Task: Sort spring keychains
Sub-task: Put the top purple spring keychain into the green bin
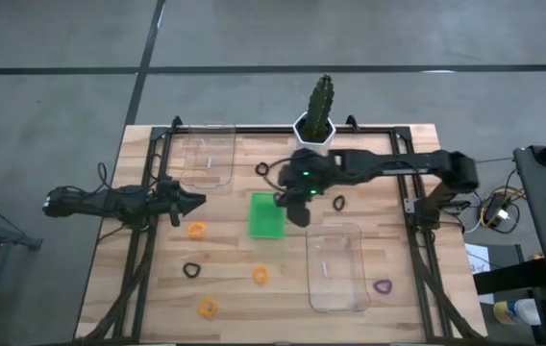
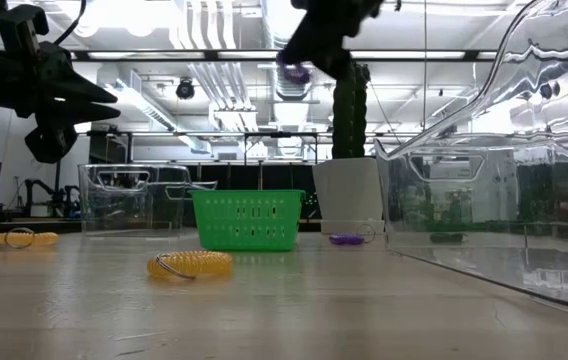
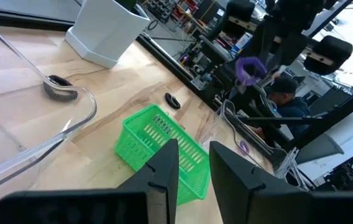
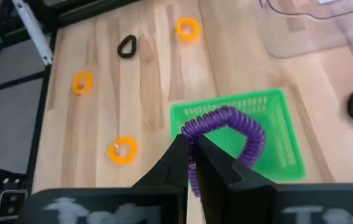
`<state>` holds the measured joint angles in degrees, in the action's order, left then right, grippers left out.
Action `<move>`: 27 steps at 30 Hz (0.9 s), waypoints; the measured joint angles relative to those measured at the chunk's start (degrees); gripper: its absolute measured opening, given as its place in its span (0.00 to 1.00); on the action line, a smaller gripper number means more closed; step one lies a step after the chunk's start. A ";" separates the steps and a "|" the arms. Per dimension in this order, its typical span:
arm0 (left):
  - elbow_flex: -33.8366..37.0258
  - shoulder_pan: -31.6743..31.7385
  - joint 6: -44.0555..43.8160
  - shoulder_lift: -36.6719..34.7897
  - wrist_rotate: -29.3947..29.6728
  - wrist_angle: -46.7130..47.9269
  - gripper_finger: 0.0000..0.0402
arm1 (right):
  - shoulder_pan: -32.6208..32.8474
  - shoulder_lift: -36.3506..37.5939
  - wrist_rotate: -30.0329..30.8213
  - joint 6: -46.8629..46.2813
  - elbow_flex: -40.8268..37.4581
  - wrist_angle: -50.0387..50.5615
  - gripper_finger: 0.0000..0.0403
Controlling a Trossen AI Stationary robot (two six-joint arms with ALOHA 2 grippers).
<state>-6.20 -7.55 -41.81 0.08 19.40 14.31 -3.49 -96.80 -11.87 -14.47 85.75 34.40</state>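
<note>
Purple coiled plastic spring keychain (image 4: 226,127) is pinched in the right gripper (image 4: 192,163), jaws clamped on the coil.

High view: right gripper (image 1: 297,204) hangs at frame centre beside the green mesh tray (image 1: 266,215). Left gripper (image 1: 188,201) waits at centre left, jaws narrow and empty. Loose on the wooden bench (image 1: 235,288): orange coils (image 1: 196,230), (image 1: 260,275), (image 1: 207,308) in the lower half, black ones (image 1: 191,270), (image 1: 338,203), a purple one (image 1: 383,286) at lower right. Two clear plastic bins (image 1: 206,154), (image 1: 338,267) show no keychains inside that I can make out.

Low view: held purple coil (image 2: 295,73) hangs at top centre, well above the tray (image 2: 248,220). Tray contents not visible.

Left wrist view: purple coil (image 3: 248,67) aloft at upper right.

Right wrist view: tray floor (image 4: 288,162) bare where seen.

Judgement: sorting barely begun; nearly all coils remain.
</note>
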 joint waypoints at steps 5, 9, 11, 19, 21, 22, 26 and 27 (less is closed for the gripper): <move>0.00 0.02 -0.02 0.01 -0.02 0.01 0.21 | 0.00 -6.94 0.08 0.59 5.90 0.89 0.03; 0.00 0.02 -0.02 0.02 -0.01 0.32 0.21 | 0.00 -11.93 0.13 0.80 9.01 3.76 0.03; 0.00 0.02 -0.05 0.17 -0.02 0.36 0.21 | 0.03 -14.14 0.17 1.21 10.19 4.92 0.03; 0.00 0.01 -0.12 0.61 -0.02 0.76 0.21 | 0.26 -20.87 0.07 1.17 12.63 8.03 0.03; 0.00 0.02 -0.15 0.90 -0.01 0.75 0.21 | 0.24 -21.51 0.06 1.15 12.62 8.81 0.03; 0.00 0.01 -0.15 0.92 -0.02 0.75 0.21 | 0.22 -21.68 0.06 1.09 12.54 8.97 0.03; 0.00 0.01 -0.10 1.08 -0.01 0.94 0.21 | 0.22 -22.30 0.05 -0.57 12.38 9.15 0.03; 0.00 0.02 -0.10 1.14 -0.02 0.96 0.21 | 0.22 -22.33 0.04 -0.62 12.37 9.09 0.03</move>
<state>-6.20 -7.53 -41.91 1.22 19.38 15.27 -3.27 -119.13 -11.84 -15.08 98.13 43.49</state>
